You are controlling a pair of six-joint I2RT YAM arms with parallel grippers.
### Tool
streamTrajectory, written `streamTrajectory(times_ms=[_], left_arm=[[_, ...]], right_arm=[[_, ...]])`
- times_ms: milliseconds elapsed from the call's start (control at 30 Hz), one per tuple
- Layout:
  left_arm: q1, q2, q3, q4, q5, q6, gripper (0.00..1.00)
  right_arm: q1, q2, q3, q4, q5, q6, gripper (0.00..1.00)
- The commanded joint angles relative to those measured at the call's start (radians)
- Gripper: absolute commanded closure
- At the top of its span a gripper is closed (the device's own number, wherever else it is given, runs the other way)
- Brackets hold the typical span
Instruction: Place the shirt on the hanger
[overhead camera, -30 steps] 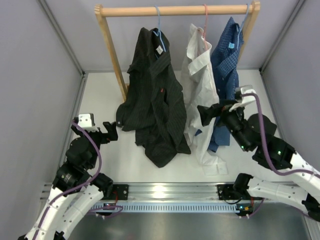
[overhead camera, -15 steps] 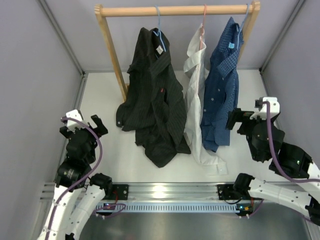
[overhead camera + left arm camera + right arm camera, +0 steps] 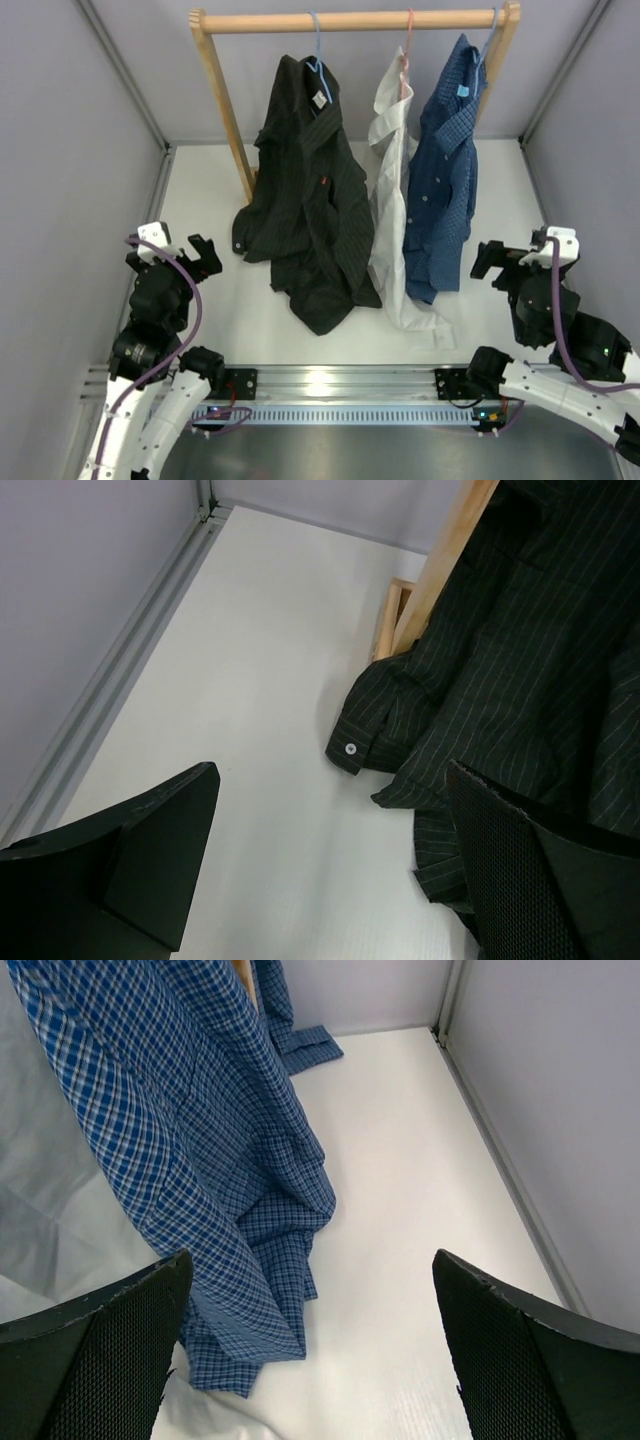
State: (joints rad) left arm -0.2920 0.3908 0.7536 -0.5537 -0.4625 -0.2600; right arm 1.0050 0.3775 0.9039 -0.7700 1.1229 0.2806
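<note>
Looking at the left side first, my left gripper (image 3: 330, 810) hovers above the white table (image 3: 200, 190), fingers spread wide with nothing between them. Through its wrist camera I can see a buttoned black cuff (image 3: 348, 750) lying on the table just ahead, beside the foot of the wooden rack (image 3: 225, 110).

Moving right, the shirt (image 3: 310, 220) is up on the rack's top rail, draped on the hanger (image 3: 317, 45), whose light-blue hook sits over the rail. The collar is bunched at the hook, the white neck label (image 3: 321, 98) shows, and the small red mark (image 3: 322, 180) faces me. The shirt hangs crooked, and its lower part and a sleeve are pooled on the table.

Next along, the white shirt (image 3: 388, 180) hangs from the pink hanger (image 3: 408, 40), its tail trailing onto the table. Just beside it, the blue checked shirt (image 3: 445, 170) hangs at the rail's right end, hem touching the table.

Far right, my right gripper (image 3: 312, 1270) is also spread wide and holding nothing, near the blue shirt's hem but apart from it.
</note>
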Motion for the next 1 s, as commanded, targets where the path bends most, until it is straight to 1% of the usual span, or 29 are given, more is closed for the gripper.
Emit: streamTrajectory(times_ms=[0, 200, 300, 700, 967], left_arm=[[0.005, -0.035, -0.007, 0.028, 0.027, 0.001, 0.02], [0.007, -0.066, -0.025, 0.046, 0.062, 0.019, 0.02], [0.005, -0.072, -0.031, 0.055, 0.065, 0.025, 0.02], [0.005, -0.066, -0.033, 0.061, 0.081, 0.025, 0.02], [0.005, -0.061, -0.036, 0.063, 0.084, 0.027, 0.02]], right_arm=[[0.003, -0.006, -0.034, 0.067, 0.021, -0.027, 0.01], [0.003, 0.038, -0.039, 0.072, 0.031, -0.029, 0.00], [0.004, 0.055, -0.049, 0.077, 0.063, -0.015, 0.01], [0.003, 0.115, -0.080, 0.095, 0.040, -0.008, 0.01], [0.003, 0.112, -0.089, 0.095, 0.046, 0.002, 0.00]])
